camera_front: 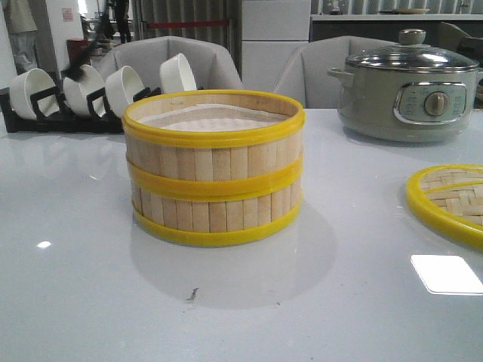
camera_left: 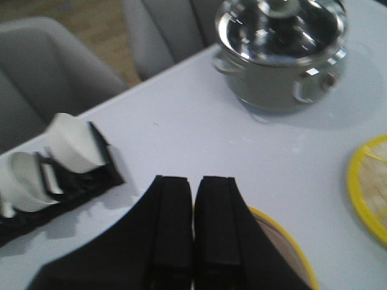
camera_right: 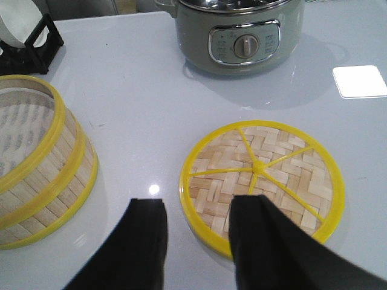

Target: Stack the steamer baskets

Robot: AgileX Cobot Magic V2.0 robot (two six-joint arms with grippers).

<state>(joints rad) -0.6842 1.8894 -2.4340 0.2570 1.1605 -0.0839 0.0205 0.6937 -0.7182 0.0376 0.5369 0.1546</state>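
Two steamer baskets stand stacked mid-table, the upper one (camera_front: pixel 213 154) resting squarely on the lower one (camera_front: pixel 215 215). The same stack (camera_right: pixel 36 163) shows in the right wrist view. The flat woven lid (camera_right: pixel 263 181) lies on the table to the stack's right, also visible at the front view's edge as the lid (camera_front: pixel 453 200). My right gripper (camera_right: pixel 199 202) is open above the lid's near rim, one finger over the lid and the other over bare table. My left gripper (camera_left: pixel 194 180) is shut with nothing in it, above a basket's yellow rim (camera_left: pixel 290 241). One gripper shows in the front view.
A grey-green electric pot (camera_front: pixel 411 94) with a glass lid stands at the back right. A black rack of white bowls (camera_front: pixel 83 94) sits at the back left. Grey chairs stand behind the white table (camera_front: pixel 90 286).
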